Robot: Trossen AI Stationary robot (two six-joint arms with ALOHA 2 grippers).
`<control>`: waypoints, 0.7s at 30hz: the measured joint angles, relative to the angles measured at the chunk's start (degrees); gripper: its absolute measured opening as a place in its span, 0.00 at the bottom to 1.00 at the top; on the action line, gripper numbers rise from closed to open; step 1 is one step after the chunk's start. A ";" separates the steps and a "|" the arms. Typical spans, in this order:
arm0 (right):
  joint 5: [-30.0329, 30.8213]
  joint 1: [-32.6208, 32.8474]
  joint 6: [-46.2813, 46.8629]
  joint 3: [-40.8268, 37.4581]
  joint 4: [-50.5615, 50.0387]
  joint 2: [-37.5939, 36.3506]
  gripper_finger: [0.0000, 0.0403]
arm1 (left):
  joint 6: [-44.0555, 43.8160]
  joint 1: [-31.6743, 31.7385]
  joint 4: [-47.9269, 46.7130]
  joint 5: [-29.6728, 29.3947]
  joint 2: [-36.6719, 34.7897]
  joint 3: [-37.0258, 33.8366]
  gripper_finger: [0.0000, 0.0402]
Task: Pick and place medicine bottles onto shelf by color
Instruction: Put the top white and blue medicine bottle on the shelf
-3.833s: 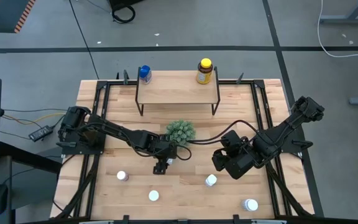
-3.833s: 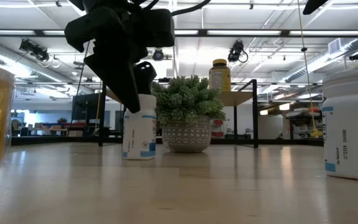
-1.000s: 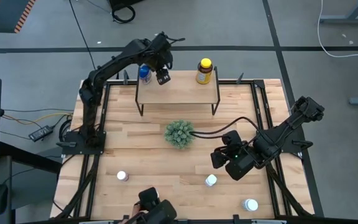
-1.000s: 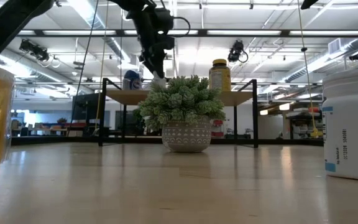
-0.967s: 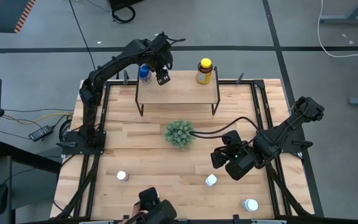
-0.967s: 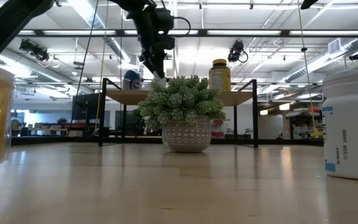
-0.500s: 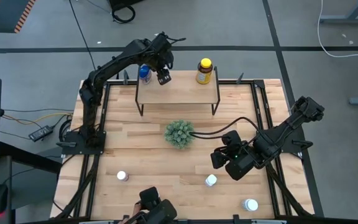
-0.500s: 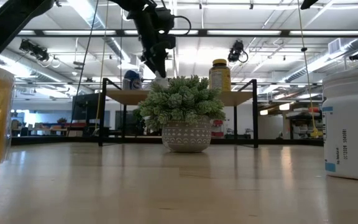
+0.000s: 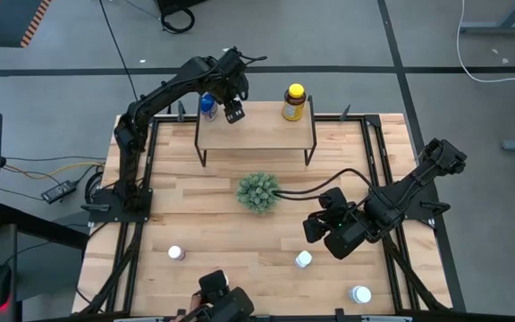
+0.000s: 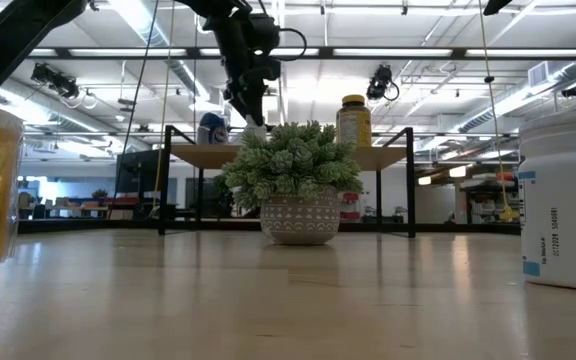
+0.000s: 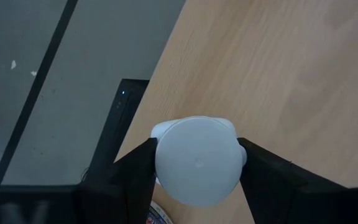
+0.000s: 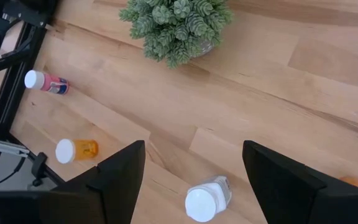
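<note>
Over the right-middle of the table, the right gripper (image 9: 326, 234) hovers with its fingers spread wide and empty, beside a white bottle (image 9: 303, 259). Farther, the left gripper (image 9: 233, 113) pinches a white-capped bottle (image 11: 196, 160), probably just above the shelf (image 9: 256, 132), beside the blue bottle (image 9: 207, 105).

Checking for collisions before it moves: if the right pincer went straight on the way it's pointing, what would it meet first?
Probably the white-capped bottle standing on the tabletop between the open fingers of the right pincer; depth is unclear, so it could reach bare wood first.
</note>
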 joint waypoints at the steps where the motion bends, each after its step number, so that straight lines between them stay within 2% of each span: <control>1: 0.00 0.00 0.00 0.00 0.00 -0.01 0.69 | -0.01 0.00 0.01 0.00 0.00 0.00 0.52; 5: 0.00 0.00 0.00 0.00 0.00 0.00 0.69 | -0.27 0.04 0.04 0.00 0.00 0.00 0.52; 10: 0.00 0.00 0.02 0.00 0.00 0.00 0.69 | -0.29 0.03 0.10 -0.21 0.00 0.00 0.58; 14: 0.00 0.00 0.02 0.00 0.00 -0.01 0.69 | -0.27 0.04 0.34 -2.58 0.00 0.00 0.62; 21: 0.00 0.00 0.02 0.00 0.02 -0.02 0.69 | -0.19 -0.10 0.39 -2.85 0.00 0.00 0.65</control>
